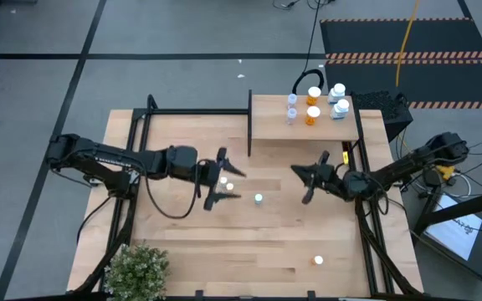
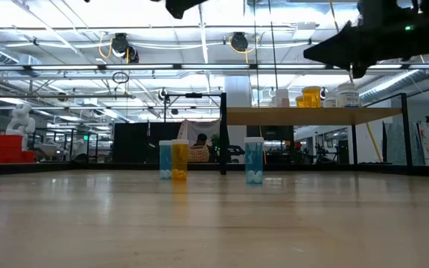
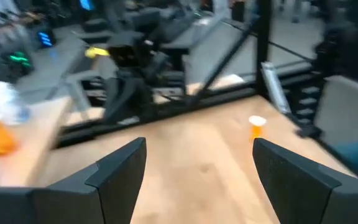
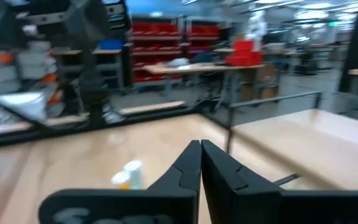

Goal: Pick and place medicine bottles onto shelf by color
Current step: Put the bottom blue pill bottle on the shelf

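Three bottles stand upright on the table: a pale blue (image 2: 165, 160) and an orange (image 2: 179, 160) side by side, and another pale blue (image 1: 258, 199) to their right. A fourth, orange (image 1: 317, 260), stands near the near edge. Several more stand on the shelf (image 1: 266, 125), among them an orange one (image 1: 312, 114) and a blue one (image 1: 341, 107). My left gripper (image 1: 224, 178) hangs open, high above the side-by-side pair (image 1: 227, 182). My right gripper (image 1: 301, 180) is shut and empty, raised in the air right of the lone blue bottle.
A potted plant (image 1: 137, 267) sits at the table's near left corner. Black frame posts (image 1: 250, 125) stand at the shelf's left end and along the table's far and side edges. Mostly bare wood lies between the two grippers and the near edge.
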Controlling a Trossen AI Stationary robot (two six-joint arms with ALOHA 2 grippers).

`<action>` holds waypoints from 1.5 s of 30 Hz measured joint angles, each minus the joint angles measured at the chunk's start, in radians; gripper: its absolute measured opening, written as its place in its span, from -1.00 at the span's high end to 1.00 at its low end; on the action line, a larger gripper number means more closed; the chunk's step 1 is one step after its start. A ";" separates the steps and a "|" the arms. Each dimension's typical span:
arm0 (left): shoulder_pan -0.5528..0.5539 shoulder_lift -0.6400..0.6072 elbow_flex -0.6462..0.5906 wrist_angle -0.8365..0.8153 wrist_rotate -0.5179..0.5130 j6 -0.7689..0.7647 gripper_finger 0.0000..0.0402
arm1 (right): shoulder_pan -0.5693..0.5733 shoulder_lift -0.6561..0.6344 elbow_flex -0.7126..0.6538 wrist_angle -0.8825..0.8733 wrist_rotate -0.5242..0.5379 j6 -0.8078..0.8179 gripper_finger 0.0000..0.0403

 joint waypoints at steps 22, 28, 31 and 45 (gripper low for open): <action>-0.235 0.266 0.000 0.020 -0.386 -0.231 -0.47 | 0.181 0.026 0.000 -0.115 -0.001 0.158 0.98; -0.212 0.358 0.000 0.087 -0.499 -0.259 -0.47 | 0.184 0.035 0.000 -0.112 -0.001 0.175 0.98; -0.202 0.396 0.000 0.091 -0.514 -0.280 -0.47 | 0.184 0.035 0.000 -0.113 -0.001 0.175 0.98; -0.143 0.516 0.000 0.177 -0.513 -0.361 -0.47 | 0.184 0.035 0.000 -0.123 -0.001 0.172 0.98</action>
